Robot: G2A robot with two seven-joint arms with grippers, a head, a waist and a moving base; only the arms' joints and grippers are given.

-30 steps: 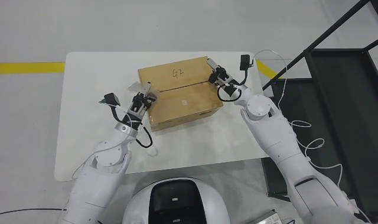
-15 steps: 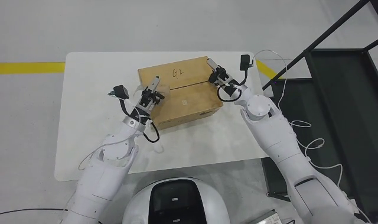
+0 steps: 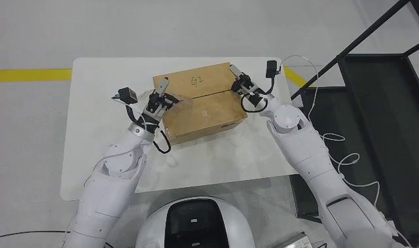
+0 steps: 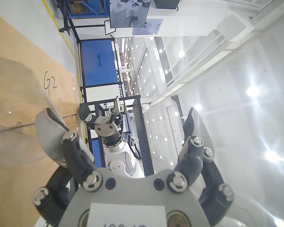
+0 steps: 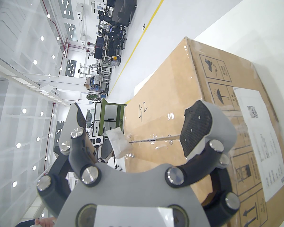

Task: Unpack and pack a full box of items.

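Cardboard box (image 3: 203, 110), brown, rectangular and shut, lies near the middle of the white table (image 3: 98, 130) in the top view. It is turned slightly askew. Its two top flaps meet in a long seam, and the far flap carries a handwritten mark. The left gripper (image 3: 163, 94) is at the box's left end by the seam, and the right gripper (image 3: 237, 80) is at its right end by the seam.

The left wrist view has the box (image 4: 21, 72) top close by. A translucent film (image 4: 16, 90) lifts off it just beside one finger; whether the two touch cannot be told. The left gripper (image 4: 119, 113) is spread wide, with nothing between its fingers.

The right wrist view shows the box (image 5: 170, 79) top, glossy with clear tape along the seam. It also shows the end face, which carries printed handling symbols and a white paper label (image 5: 258, 142). The right gripper (image 5: 137, 119) is released, its fingers far apart. One textured pad (image 5: 196, 126) stands at the box's upper edge where the seam ends, and the other finger is in open air. At the seam's far end the film (image 5: 118, 141) shows whitish.
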